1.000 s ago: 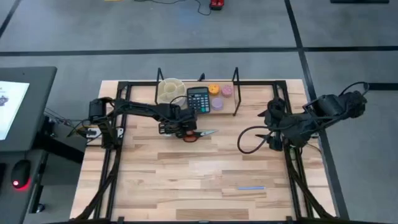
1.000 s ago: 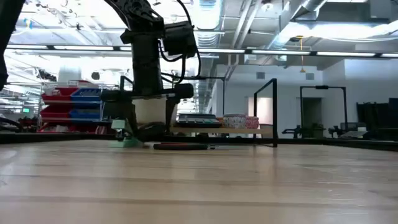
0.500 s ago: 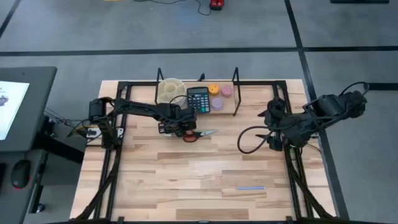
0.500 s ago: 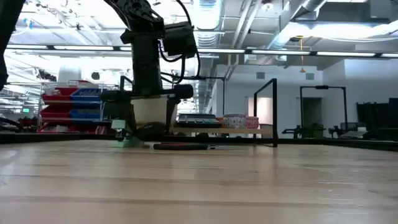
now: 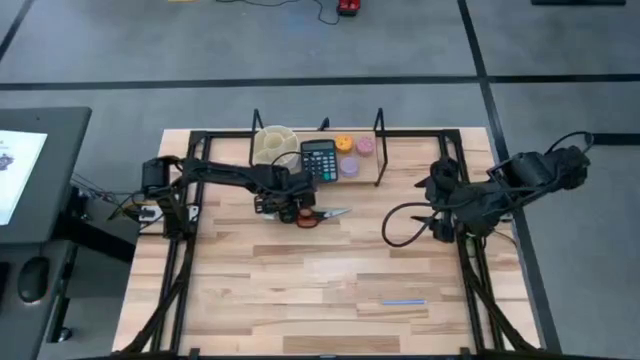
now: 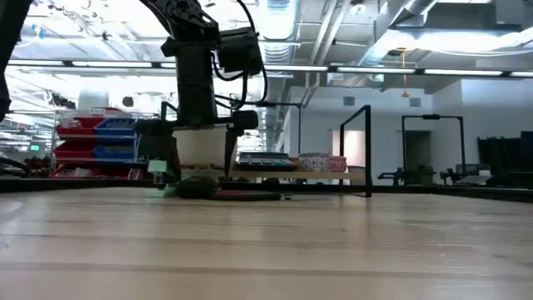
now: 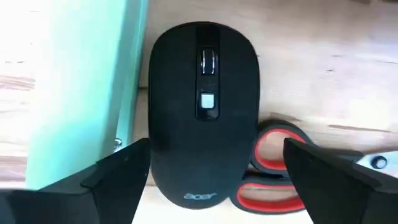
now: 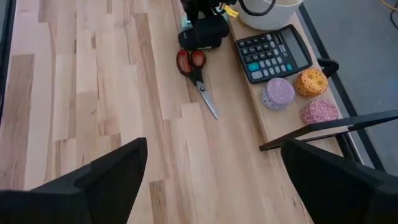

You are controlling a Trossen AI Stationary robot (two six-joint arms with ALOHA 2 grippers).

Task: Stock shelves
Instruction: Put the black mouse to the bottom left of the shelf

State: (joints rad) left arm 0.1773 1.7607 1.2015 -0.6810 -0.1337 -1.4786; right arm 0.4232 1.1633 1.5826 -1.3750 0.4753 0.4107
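From the high view, the left gripper (image 5: pixel 291 210) is hanging over a black mouse (image 5: pixel 289 212) on the tabletop (image 5: pixel 330 270), just in front of the shelves (image 5: pixel 345 172); the right gripper (image 5: pixel 440 200) is waiting at the right edge.

From the low view, the mouse (image 6: pixel 196 187) is sitting flat on the wood.

In the left wrist view, the jaws are standing wide apart, flanking the mouse (image 7: pixel 204 112) without touching it. Red-handled scissors (image 7: pixel 273 165) are lying against it, so a closing finger may be catching or dragging them.

In the right wrist view, that arm's jaws are gaping, empty.
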